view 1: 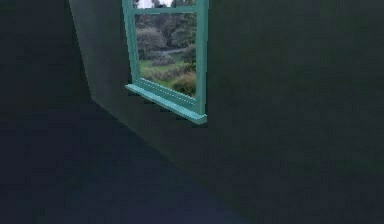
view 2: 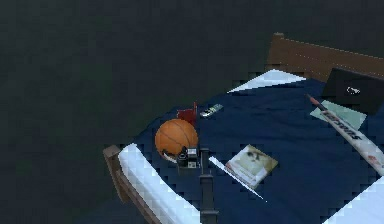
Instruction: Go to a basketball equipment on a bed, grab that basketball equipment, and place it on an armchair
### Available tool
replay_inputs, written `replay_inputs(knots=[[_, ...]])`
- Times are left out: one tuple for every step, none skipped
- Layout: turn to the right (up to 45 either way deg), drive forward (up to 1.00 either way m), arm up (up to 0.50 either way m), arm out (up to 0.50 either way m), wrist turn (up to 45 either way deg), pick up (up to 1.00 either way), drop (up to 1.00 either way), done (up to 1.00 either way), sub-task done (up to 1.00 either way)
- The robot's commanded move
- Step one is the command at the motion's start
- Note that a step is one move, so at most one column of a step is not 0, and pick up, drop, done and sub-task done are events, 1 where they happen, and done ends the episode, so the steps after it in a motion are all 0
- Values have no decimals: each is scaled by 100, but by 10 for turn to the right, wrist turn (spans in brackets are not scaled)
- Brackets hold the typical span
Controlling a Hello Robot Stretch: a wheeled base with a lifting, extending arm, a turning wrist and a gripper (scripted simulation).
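in the forward view, a teal-framed window (view 1: 168, 55) is being shown in a dark wall (view 1: 290, 110), with greenery being seen through the glass and a teal sill (view 1: 165, 102) below it.

in the arm side view, the arm (view 2: 207, 195) is being shown rising from the bottom edge, with the pincer (view 2: 184, 160) at its far end, over the blue-covered bed (view 2: 290, 130). the orange basketball (view 2: 177, 136) is being seen lying on the bed just above the pincer, near the bed's corner; whether the two are touching cannot be told. the ball being round, no long axis or heading is being shown. whether anything is being held by the pincer cannot be told, nor the state of its fingers. a small red thing (view 2: 187, 114) is being seen beyond the ball. a book (view 2: 252, 163) is lying near the pincer's right. a long white bat-like thing (view 2: 350, 128) and a dark flat thing (view 2: 355, 90) are lying well to its right, towards the wooden headboard (view 2: 310, 55).
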Motion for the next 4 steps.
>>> replay_inputs(knots=[[0,0,0,0,0,100,0,0,0],[0,0,10,0,0,0,0,0,0],[0,0,32,0,0,0,0,0,0],[0,0,0,0,-450,0,0,0,0]])
